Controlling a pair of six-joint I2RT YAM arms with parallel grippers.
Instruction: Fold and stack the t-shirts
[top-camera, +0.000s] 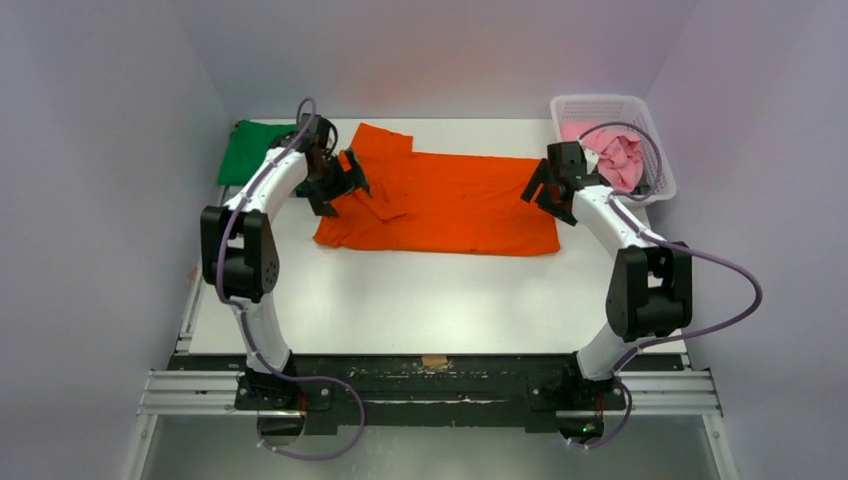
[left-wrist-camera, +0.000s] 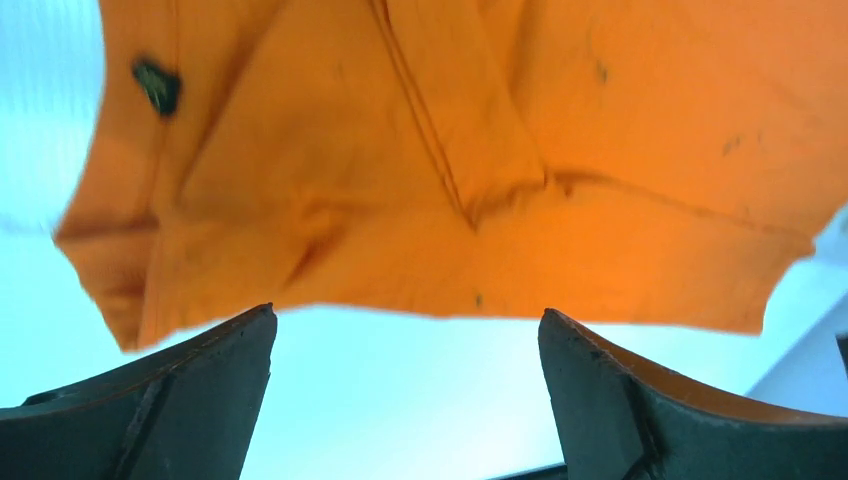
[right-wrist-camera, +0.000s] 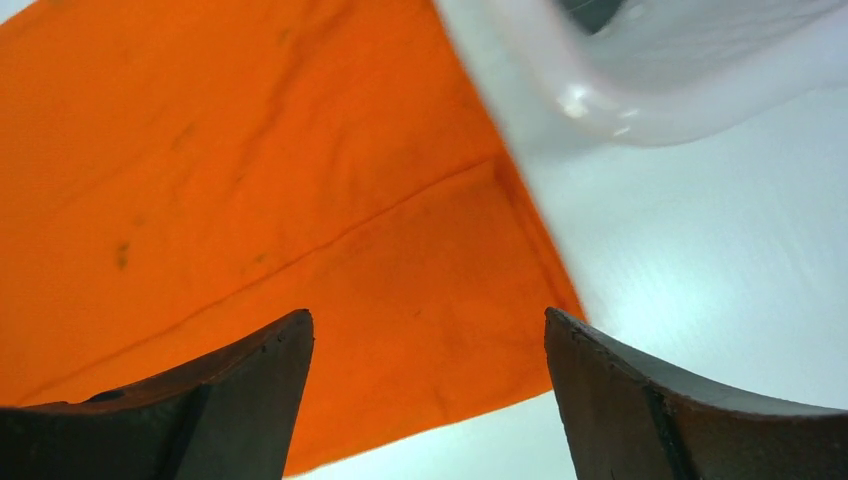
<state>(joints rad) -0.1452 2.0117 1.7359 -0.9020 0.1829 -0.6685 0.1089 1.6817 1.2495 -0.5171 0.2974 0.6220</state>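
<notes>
The bright orange t-shirt (top-camera: 445, 203) lies spread flat across the middle of the table, one sleeve sticking out at its far left. It fills much of the left wrist view (left-wrist-camera: 430, 160) and the right wrist view (right-wrist-camera: 250, 200). My left gripper (top-camera: 340, 183) is open and empty, over the shirt's left end. My right gripper (top-camera: 545, 192) is open and empty, over the shirt's right edge. A folded green t-shirt (top-camera: 253, 150) lies at the far left. A pink t-shirt (top-camera: 612, 156) is bunched in the basket. The dark blue t-shirt is out of view.
The white lattice basket (top-camera: 602, 103) stands at the far right corner, close behind my right gripper; its rim shows in the right wrist view (right-wrist-camera: 640, 90). Grey walls close in on three sides. Bare white table (top-camera: 430, 300) lies between the shirt and the arm bases.
</notes>
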